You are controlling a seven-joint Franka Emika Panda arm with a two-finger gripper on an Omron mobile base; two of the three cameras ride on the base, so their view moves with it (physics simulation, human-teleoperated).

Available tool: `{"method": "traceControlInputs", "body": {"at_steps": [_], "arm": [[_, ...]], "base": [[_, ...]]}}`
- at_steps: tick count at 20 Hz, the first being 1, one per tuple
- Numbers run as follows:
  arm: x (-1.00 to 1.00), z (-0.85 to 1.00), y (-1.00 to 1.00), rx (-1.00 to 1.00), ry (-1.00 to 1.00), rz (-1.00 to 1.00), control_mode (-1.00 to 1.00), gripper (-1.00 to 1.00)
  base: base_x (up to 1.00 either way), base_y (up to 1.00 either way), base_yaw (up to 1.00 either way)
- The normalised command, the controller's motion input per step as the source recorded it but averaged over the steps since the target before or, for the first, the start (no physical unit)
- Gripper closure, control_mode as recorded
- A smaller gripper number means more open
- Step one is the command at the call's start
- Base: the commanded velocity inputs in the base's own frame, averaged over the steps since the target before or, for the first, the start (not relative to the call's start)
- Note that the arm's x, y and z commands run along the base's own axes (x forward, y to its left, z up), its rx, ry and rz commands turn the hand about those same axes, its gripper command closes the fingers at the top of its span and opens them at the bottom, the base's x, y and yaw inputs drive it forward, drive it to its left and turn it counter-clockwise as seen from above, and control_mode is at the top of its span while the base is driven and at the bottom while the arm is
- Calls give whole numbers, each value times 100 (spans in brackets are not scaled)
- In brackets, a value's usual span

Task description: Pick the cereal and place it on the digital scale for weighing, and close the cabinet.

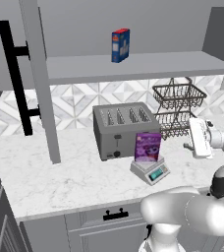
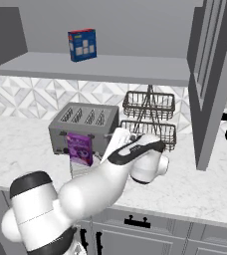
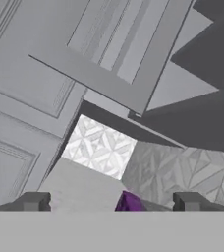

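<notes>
The robot arm hides most of the scale [image 1: 151, 170] in the right base view, and only a purple corner of the cereal box [image 1: 148, 147] peeks between the fingertips [image 3: 33, 201] in the hand view. The cereal box stands upright on the scale, just in front of the toaster [image 1: 121, 129]. The gripper [image 1: 188, 146] hangs released, jaws wide apart, to the right of the scale. Above the toaster, the cabinet [image 1: 133, 66] stands open, a blue box [image 1: 120, 45] on its shelf. The wire basket rack [image 1: 178, 106] beside the toaster looks bare.
</notes>
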Motion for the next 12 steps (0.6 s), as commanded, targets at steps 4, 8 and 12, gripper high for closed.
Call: {"method": "traceControlInputs", "body": {"at_steps": [4, 8, 12], "arm": [[-45, 56, -43, 13, -24, -9, -100, -100], [-52, 69, -42, 19, -27, -7, -100, -100], [-35, 51, -37, 17, -25, -7, -100, -100]], "base": [[0, 0, 0], [0, 0, 0], [0, 0, 0]]}}
